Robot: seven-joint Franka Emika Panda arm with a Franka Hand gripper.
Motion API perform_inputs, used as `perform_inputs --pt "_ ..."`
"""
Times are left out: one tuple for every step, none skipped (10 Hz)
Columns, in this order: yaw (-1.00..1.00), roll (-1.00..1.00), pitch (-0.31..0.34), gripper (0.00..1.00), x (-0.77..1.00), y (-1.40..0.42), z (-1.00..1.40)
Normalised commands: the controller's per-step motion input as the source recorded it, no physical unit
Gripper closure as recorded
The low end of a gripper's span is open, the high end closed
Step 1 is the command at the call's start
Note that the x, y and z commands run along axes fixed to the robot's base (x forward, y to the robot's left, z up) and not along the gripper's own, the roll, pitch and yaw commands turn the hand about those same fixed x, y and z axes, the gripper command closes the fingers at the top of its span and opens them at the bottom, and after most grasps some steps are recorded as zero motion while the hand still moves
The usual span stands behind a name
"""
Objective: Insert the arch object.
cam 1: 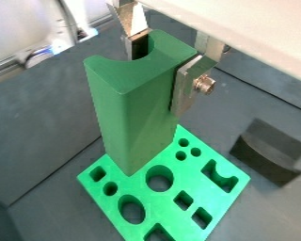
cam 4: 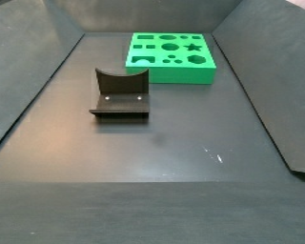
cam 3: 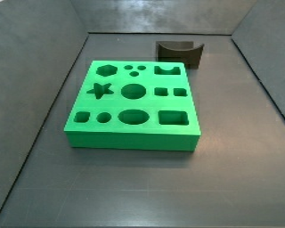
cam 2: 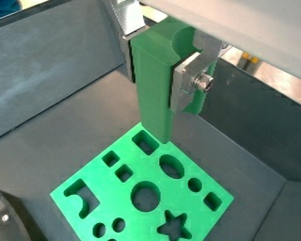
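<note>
The hand (cam 1: 160, 68) hangs above the green board (cam 3: 134, 104), its silver fingers (cam 1: 188, 81) clamped on a tall green block (cam 1: 131, 108). A dark fixture (cam 3: 178, 53) rests on the counter (cam 4: 181, 143) just beside the board, notch upward

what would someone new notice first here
The tall green piece fills both wrist views, clamped in the gripper, which hangs over the green board. In both side views, that bright board with its shaped holes lies on the grey floor. The dark fixture stands apart beside it.
</note>
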Motion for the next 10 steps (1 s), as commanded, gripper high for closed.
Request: perform_inputs --pt "-0.81 0.15 -0.003 1.00 0.33 0.03 -0.41" --pt "-0.88 0.10 -0.046 1.00 0.23 0.02 -0.33" --pt "-0.89 0.09 -0.056 1.00 0.20 0.02 -0.31" --pt "-0.89 0.08 -0.050 1.00 0.21 0.03 -0.32" --pt "-0.90 0.08 -0.051 1.00 0.21 0.02 -0.31" --pt "-0.89 0.07 -0.059 1.00 0.21 0.04 -0.29" --pt "-0.83 0.05 -0.044 1.00 0.30 0.10 -0.26" --pt "-0.61 0.04 -0.056 1.00 0.22 0.35 -0.31" --pt "-0.38 0.04 -0.047 1.00 0.09 0.61 -0.42" --pt "-0.29 0.05 -0.036 1.00 0.06 0.69 -0.45"
